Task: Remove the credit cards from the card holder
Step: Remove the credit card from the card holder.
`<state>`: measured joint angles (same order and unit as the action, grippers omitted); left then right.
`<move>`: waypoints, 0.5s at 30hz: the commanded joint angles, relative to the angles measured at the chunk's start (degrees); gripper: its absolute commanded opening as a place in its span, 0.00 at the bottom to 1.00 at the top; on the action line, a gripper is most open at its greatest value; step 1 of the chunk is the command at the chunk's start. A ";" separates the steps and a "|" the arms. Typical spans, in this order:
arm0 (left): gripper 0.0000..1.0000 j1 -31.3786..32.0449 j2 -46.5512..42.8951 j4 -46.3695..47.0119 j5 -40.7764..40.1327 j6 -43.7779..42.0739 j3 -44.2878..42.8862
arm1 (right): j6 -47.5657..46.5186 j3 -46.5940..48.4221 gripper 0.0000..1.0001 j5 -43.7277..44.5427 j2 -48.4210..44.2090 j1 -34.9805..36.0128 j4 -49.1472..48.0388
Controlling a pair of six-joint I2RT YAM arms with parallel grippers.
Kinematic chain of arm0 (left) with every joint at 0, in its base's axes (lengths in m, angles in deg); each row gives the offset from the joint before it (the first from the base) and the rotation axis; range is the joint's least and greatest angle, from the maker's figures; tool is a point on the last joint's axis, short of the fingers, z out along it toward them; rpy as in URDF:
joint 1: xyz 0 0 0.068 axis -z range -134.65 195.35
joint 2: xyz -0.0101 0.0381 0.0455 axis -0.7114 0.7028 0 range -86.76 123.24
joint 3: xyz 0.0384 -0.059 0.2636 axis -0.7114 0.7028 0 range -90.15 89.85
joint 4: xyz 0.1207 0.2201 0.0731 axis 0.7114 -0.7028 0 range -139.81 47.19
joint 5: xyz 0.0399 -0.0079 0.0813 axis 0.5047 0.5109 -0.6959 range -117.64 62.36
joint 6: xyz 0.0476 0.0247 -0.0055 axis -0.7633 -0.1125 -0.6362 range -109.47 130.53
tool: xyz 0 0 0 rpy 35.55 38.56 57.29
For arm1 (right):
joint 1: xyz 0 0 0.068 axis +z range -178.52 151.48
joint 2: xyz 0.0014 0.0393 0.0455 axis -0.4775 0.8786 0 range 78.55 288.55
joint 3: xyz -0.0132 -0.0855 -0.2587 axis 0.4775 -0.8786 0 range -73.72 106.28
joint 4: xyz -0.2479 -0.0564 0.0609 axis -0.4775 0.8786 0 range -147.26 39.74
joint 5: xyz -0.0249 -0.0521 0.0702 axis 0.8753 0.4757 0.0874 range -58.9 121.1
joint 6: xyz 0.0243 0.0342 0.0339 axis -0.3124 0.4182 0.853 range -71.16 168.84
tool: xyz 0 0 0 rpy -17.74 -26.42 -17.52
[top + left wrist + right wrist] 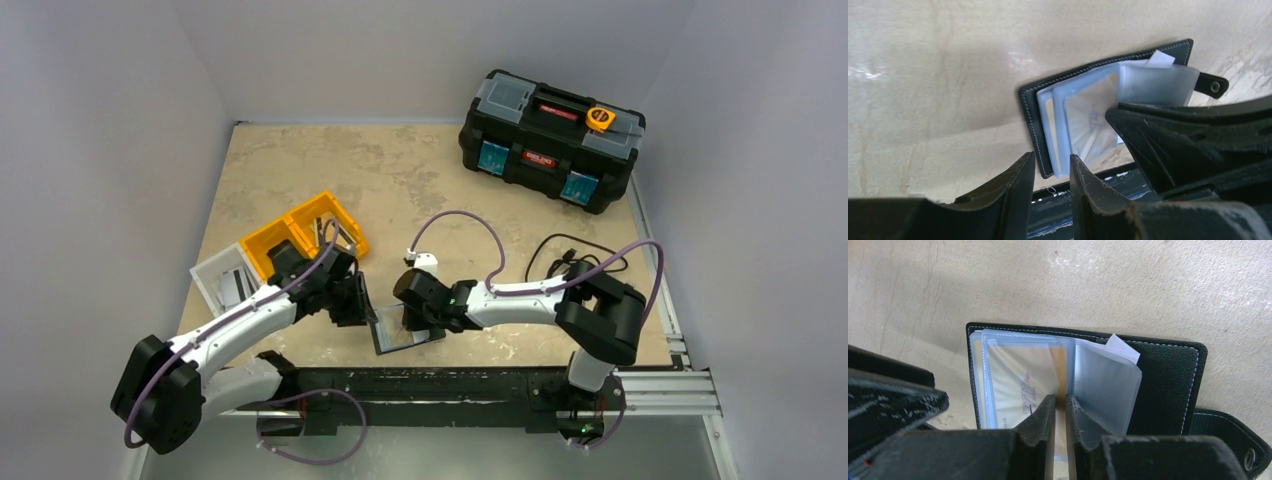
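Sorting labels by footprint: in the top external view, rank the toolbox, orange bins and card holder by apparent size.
1. black toolbox, clearly largest.
2. orange bins, partly hidden.
3. card holder, smallest, partly covered.

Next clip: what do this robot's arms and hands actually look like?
The left arm and right arm have white links between bulky black joints, with a purple cable looping loosely along each. The left hand and right hand are black, each with two tapered, wedge-shaped fingers scuffed pale along their edges.
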<state>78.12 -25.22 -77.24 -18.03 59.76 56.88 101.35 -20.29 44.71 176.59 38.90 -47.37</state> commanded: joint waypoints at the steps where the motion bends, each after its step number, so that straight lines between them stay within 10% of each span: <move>1: 0.30 2.70 1.30 3.25 1.89 -0.27 -0.93 | 1.42 -4.15 0.06 -4.69 1.04 -0.67 -0.98; 15: 0.29 7.21 3.50 5.26 1.29 2.53 -1.42 | 3.54 -9.92 0.00 -8.75 0.41 -3.02 -6.82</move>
<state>84.83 -21.07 -73.31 -16.90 61.00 56.88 104.26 -27.04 38.50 174.47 35.77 -56.70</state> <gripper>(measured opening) 0.291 0.005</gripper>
